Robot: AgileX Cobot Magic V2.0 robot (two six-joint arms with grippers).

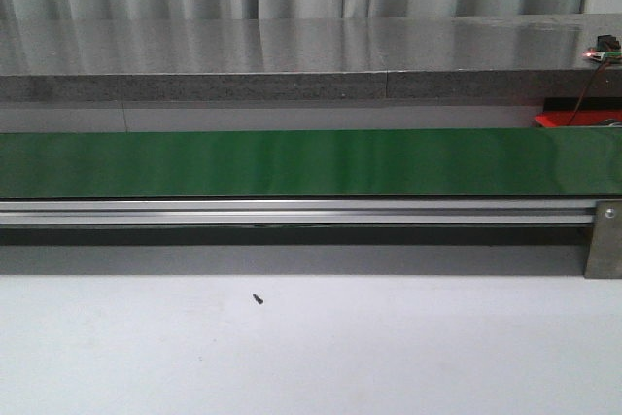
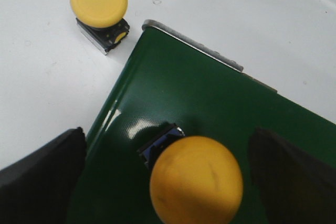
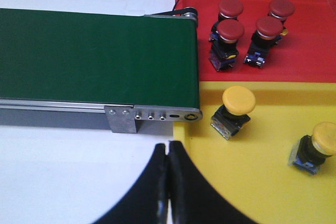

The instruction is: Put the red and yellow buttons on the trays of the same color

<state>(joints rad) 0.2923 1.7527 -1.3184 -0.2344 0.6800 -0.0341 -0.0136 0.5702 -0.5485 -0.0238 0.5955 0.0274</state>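
Yellow buttons, left wrist view: one yellow button (image 2: 195, 179) sat on the green belt (image 2: 210, 103) at the lower centre of the frame, between the two dark fingers (image 2: 42, 182); a second yellow button (image 2: 100, 3) stood on the white table (image 2: 42, 77) at the upper left, just beside the belt's corner.
Left gripper (image 2: 173, 182): jaws stood wide apart on either side of the belt button, with gaps showing on both sides, so nothing was grasped.
Yellow tray, right wrist view: the yellow tray (image 3: 262, 182) filled the lower right and held two more yellow buttons, one (image 3: 234, 109) near the belt end and one (image 3: 317, 145) at the right edge.
Red tray, right wrist view: the red tray (image 3: 315, 51) lay at the upper right with four red buttons (image 3: 251, 24) clustered on it.
Right gripper (image 3: 168, 182): its fingers were pressed together at the bottom centre, clenched on nothing, over the edge where table met yellow tray.
Front view: only the green belt (image 1: 292, 162), its metal rail (image 1: 292, 211), the white table (image 1: 292, 357) with a small dark speck (image 1: 258, 298), and a sliver of red tray (image 1: 559, 121) at the right edge appeared; no button or gripper showed there, unlike in both wrist views.
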